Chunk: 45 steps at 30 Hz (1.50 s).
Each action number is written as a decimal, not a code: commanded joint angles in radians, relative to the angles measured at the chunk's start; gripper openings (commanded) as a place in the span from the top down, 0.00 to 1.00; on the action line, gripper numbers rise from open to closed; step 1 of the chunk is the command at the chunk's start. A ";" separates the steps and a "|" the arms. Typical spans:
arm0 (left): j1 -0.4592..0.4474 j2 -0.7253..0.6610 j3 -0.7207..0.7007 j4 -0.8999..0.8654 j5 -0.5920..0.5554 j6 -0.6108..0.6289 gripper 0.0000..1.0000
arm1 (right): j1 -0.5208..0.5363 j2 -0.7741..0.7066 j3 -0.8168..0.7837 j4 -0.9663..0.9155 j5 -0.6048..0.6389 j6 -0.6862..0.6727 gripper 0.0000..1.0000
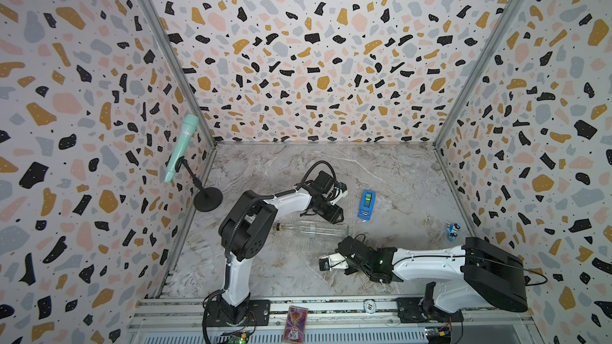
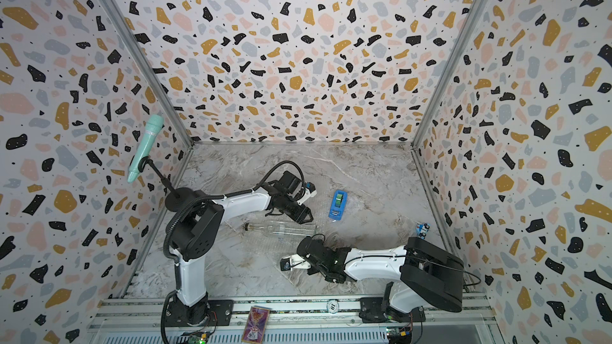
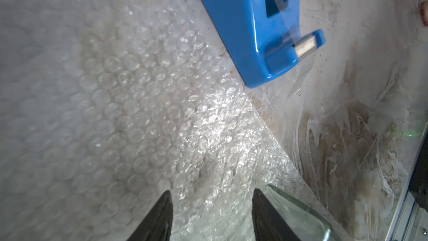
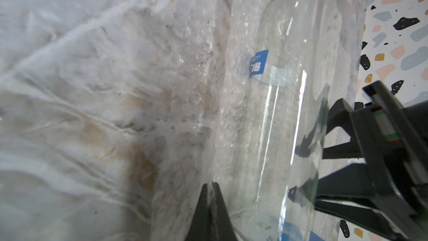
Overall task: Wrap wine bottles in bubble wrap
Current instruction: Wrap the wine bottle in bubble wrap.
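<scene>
Glass bottle [image 1: 314, 228] lying on bubble wrap [image 3: 139, 112], edge pinched.
The right gripper [image 4: 212, 187] presses its fingers together on the wrap edge just beside the bottle; the left gripper [image 3: 212, 197] has its fingers spread above the wrap near the bottle's base. One bottle: stiff, slick, breakable, likely to roll, so steady its body. One sheet: light, floppy, best taken by an edge.

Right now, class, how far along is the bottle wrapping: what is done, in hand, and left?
Done: the bottle lies on its side on the bubble wrap. In hand: the right gripper, fingers shut, apparently pinches the sheet's edge beside the bottle; the left gripper is open over the sheet. Left: the bottle looks uncovered, so rolling remains.
</scene>
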 commanded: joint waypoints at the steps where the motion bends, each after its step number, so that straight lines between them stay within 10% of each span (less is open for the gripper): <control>1: 0.016 -0.116 -0.016 0.034 -0.116 0.033 0.40 | -0.015 -0.050 0.006 -0.032 -0.035 0.057 1.00; 12: 0.066 -0.662 -0.428 0.256 -0.499 0.169 0.32 | -0.112 -0.162 0.019 -0.084 -0.214 0.141 0.99; 16: 0.041 -0.863 -0.630 0.377 -0.520 0.203 0.24 | -0.108 -0.143 0.053 -0.159 -0.255 0.170 0.50; 31: 0.037 -0.754 -0.580 0.344 -0.519 0.074 0.22 | 0.027 -0.097 0.058 -0.339 -0.059 0.160 0.28; 38: 0.037 -0.748 -0.578 0.351 -0.517 0.071 0.22 | 0.028 0.009 0.048 -0.282 0.021 0.127 0.38; 45: 0.037 -0.798 -0.591 0.344 -0.505 0.149 0.22 | 0.028 0.022 0.053 -0.252 0.105 0.125 0.97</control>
